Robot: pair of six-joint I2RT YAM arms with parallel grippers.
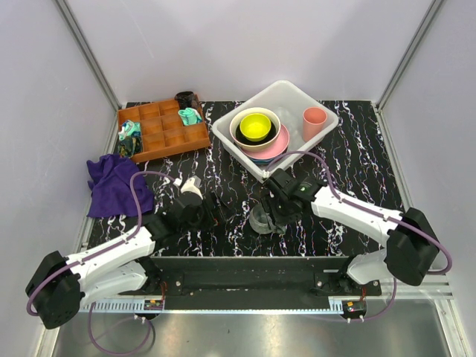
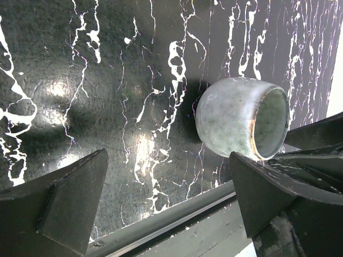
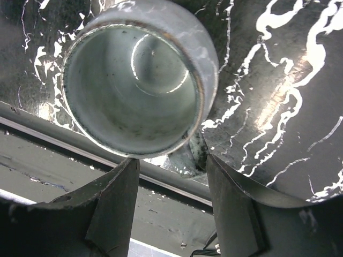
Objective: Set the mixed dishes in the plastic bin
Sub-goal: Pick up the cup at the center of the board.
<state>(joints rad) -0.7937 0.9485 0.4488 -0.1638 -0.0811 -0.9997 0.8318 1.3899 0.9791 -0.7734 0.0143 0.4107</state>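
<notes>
The grey mug [image 1: 263,219] stands on the black marbled table near its front edge. In the right wrist view I look down into the mug [image 3: 136,80]. My right gripper [image 3: 171,163] is open just beside its rim, and the mug's handle [image 3: 197,152] lies between the fingers. The left gripper [image 2: 167,160] is wide open to the left of the mug [image 2: 241,123], holding nothing. The plastic bin [image 1: 286,93] at the back holds a cream bowl [image 1: 242,119], a yellow bowl [image 1: 255,126], a pink plate [image 1: 279,145] and a pink cup [image 1: 314,121].
A brown wooden compartment tray [image 1: 162,131] with small items sits at the back left. A purple cloth [image 1: 113,184] lies at the left edge. The metal front rail [image 2: 177,219] of the table runs just below both grippers.
</notes>
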